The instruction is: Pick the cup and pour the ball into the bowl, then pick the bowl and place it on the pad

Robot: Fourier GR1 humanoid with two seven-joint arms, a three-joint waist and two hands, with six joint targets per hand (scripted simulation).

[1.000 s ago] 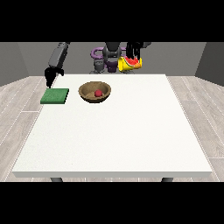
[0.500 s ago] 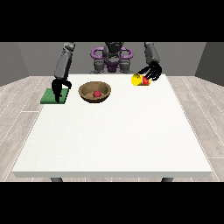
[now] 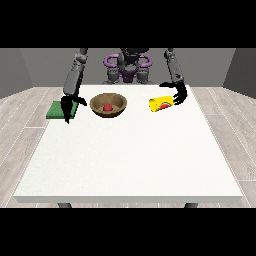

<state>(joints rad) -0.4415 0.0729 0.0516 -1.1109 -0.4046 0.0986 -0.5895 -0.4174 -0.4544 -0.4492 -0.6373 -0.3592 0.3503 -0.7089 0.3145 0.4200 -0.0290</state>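
A brown bowl [image 3: 117,111] stands on the white table [image 3: 130,155] at the back, with a red ball [image 3: 107,107] inside it. To its right a yellow cup [image 3: 160,104] lies on its side, lengthwise across the view. The hand at the view's right [image 3: 178,94] hovers just right of and above the cup, fingers spread and not closed round it. A flat green pad [image 3: 54,110] lies at the table's back left. The hand at the view's left [image 3: 67,106] hangs over the pad's right edge, fingers pointing down and open, a short way left of the bowl.
The robot's torso [image 3: 128,67] stands behind the table's far edge. Wooden floor surrounds the table. The wide white tabletop stretches from the bowl towards the camera.
The cup has gone from the grasp of the hand at the view's right down onto the table, lying on its side. The hand at the view's left has shifted slightly towards the bowl.
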